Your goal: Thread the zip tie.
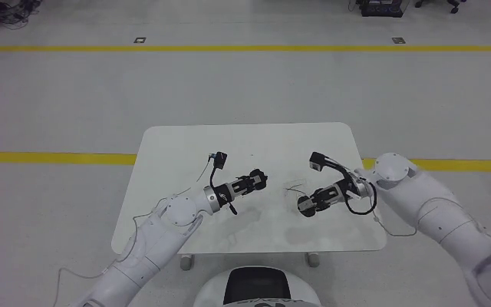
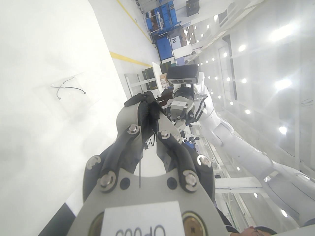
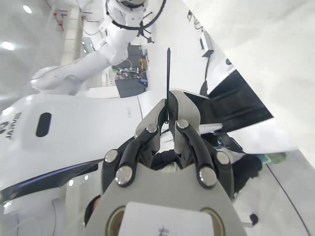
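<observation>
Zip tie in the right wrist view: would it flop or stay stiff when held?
Probably stiff: the zip tie juts straight past the right gripper without drooping. Likely light, being so thin. It might twist in the jaws.

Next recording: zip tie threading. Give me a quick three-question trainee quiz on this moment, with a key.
1. Multiple choice: what does the right tool hold?
A) a black zip tie sticking out past its fingertips
B) a screwdriver
C) nothing
2. True or false: the left tool has its fingers closed together.
3. Fill in: the loose black ties lie on the white ____.

Key: 1 A; 2 true; 3 table.
</observation>
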Controlling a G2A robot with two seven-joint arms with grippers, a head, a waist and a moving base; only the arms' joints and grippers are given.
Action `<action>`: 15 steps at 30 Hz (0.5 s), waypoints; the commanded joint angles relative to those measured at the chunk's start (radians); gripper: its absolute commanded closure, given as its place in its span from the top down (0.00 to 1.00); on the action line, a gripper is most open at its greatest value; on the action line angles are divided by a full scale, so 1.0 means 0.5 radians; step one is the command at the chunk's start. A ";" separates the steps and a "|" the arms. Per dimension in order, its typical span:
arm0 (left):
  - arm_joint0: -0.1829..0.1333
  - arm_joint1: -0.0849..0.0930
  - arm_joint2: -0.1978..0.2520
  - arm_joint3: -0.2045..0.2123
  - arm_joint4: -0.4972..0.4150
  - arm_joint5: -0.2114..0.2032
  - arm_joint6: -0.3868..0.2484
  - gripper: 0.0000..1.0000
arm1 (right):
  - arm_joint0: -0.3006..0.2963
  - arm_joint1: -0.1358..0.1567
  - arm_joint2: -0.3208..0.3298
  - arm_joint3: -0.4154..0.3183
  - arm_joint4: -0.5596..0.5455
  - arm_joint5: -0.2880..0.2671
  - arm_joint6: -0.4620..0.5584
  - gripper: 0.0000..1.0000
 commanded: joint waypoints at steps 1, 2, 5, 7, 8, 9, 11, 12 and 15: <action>0.000 0.000 0.000 0.000 0.000 0.000 0.000 0.00 | 0.014 -0.022 -0.057 0.058 0.099 0.000 -0.021 0.00; 0.000 0.000 0.000 0.000 0.000 0.000 0.000 0.00 | 0.029 -0.031 -0.095 0.083 0.132 0.000 -0.021 0.00; 0.000 0.000 0.000 0.000 0.000 0.000 0.000 0.00 | 0.095 -0.056 -0.218 0.172 0.259 0.000 -0.021 0.00; 0.000 0.000 0.000 0.000 0.000 0.000 0.000 0.00 | 0.145 -0.073 -0.304 0.218 0.340 0.000 -0.021 0.00; 0.000 0.000 0.000 0.000 0.000 0.000 0.000 0.00 | 0.162 -0.079 -0.337 0.213 0.386 0.000 -0.021 0.00; 0.000 0.000 0.000 0.000 0.000 0.000 0.000 0.00 | 0.189 -0.084 -0.360 0.218 0.443 0.000 -0.021 0.00; 0.000 0.000 0.000 0.000 0.000 0.000 0.000 0.00 | 0.189 -0.084 -0.360 0.218 0.443 0.000 -0.021 0.00; 0.000 0.000 0.000 0.000 0.000 0.000 0.000 0.00 | 0.189 -0.084 -0.360 0.218 0.443 0.000 -0.021 0.00; 0.000 0.000 0.000 0.000 0.000 0.000 0.000 0.00 | 0.189 -0.084 -0.360 0.218 0.443 0.000 -0.021 0.00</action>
